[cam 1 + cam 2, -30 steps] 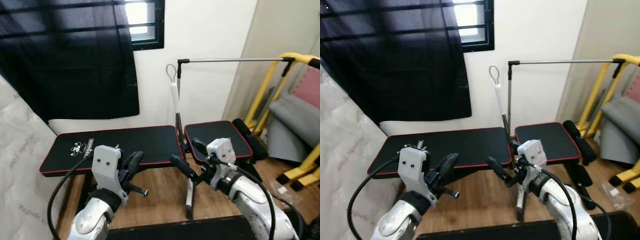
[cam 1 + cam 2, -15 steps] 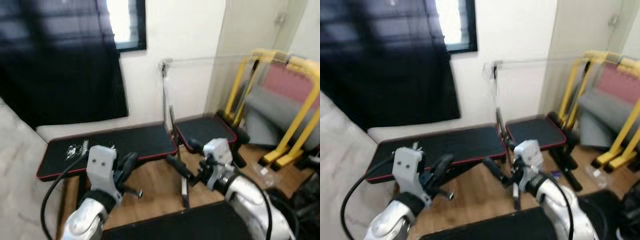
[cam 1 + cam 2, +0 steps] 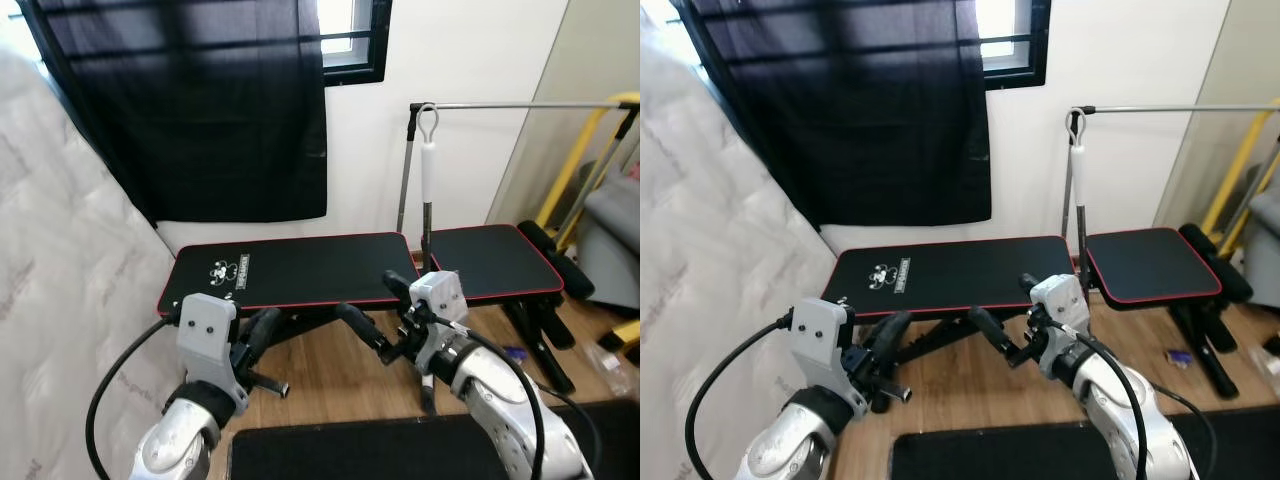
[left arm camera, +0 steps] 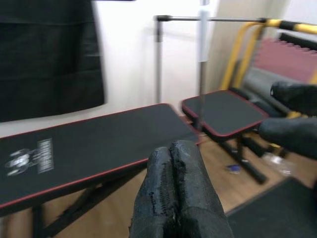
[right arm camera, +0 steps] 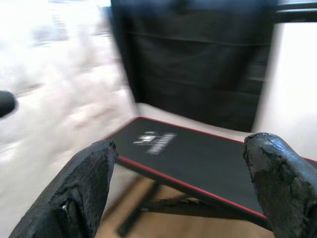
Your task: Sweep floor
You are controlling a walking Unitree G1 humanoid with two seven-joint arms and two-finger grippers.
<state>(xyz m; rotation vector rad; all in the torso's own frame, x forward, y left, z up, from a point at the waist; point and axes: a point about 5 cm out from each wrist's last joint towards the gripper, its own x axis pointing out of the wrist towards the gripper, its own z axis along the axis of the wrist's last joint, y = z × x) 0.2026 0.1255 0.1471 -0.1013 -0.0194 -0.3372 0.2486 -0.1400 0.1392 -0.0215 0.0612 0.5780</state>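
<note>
A broom with a white handle and a loop at its top [image 3: 428, 165] leans upright in the gap between the two bench pads; its dark lower shaft reaches the wood floor [image 3: 330, 370]. The left wrist view shows the handle [image 4: 202, 27] farther off. My left gripper [image 3: 265, 325] is held low in front of the bench, fingers [image 4: 173, 193] pressed together on nothing. My right gripper [image 3: 380, 308] hovers just left of the broom shaft and short of it, with its fingers [image 5: 84, 183] wide apart and nothing between them.
A black bench with red trim [image 3: 290, 270] and its second pad [image 3: 490, 262] stand across the way. A wrapped mattress [image 3: 60, 280] leans at the left. Behind are a black curtain [image 3: 200, 100], a rail [image 3: 520, 104] and a yellow frame [image 3: 590, 150]. A black mat [image 3: 400, 450] lies nearest.
The whole picture has swung, so the camera turned: the mattress now takes up the left and the yellow frame sits at the right edge. Both grippers moved along with the camera.
</note>
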